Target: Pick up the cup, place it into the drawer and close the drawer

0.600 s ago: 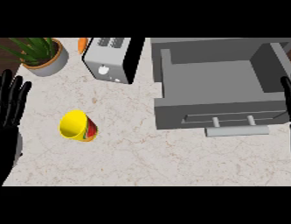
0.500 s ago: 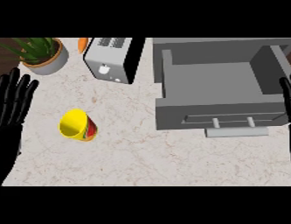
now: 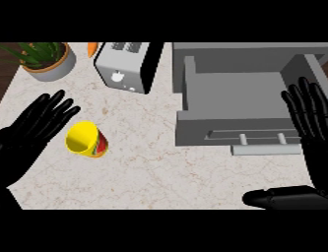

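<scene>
**Inspector:** Yellow cup (image 3: 86, 140) stood upright on the marble counter (image 3: 159, 172), mouth up, just beside the left hand's fingertips. Both hands had fingers straight, holding nothing.

**Clerk:** Risks?

**Inspector:** Standing upright, the cup might tip over if nudged. The right hand (image 3: 319, 133) overlapped the open grey drawer (image 3: 232, 93). Toaster (image 3: 126, 66) and potted plant (image 3: 47, 59) stood behind.

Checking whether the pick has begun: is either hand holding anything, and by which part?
Nothing is held. The left hand is open beside the cup; the right hand is open too.
</scene>
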